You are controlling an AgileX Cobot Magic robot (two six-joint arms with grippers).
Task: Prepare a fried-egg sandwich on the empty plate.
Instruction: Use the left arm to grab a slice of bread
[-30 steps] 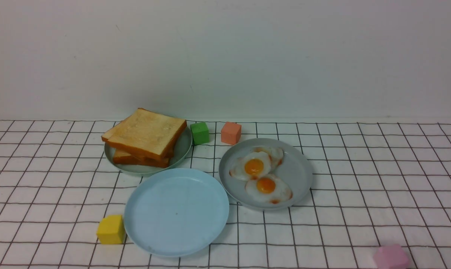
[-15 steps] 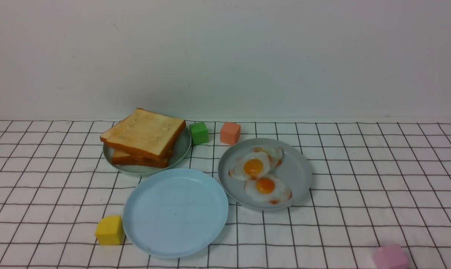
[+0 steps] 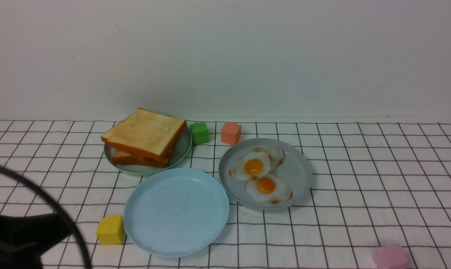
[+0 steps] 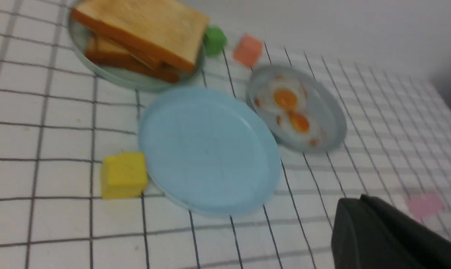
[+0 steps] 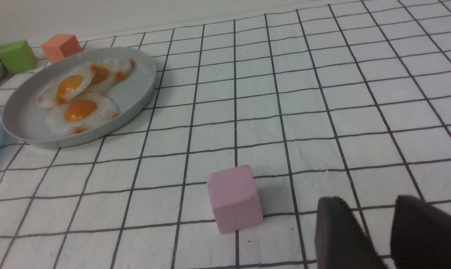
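Toast stack (image 3: 147, 136): lower slices half hidden | left jaws: pressed together, cropped | right jaws: spread, cropped

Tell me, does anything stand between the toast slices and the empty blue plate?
Nothing visible does. The toast slices lie just behind the blue plate; the yellow cube and the green cube stand aside.

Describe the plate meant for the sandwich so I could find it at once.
On the checked cloth three plates sit close together. Yours is the pale blue plate nearest the robot, a yellow cube beside its left edge. Unlike the toast plate and egg plate behind it, it is widest and empty.
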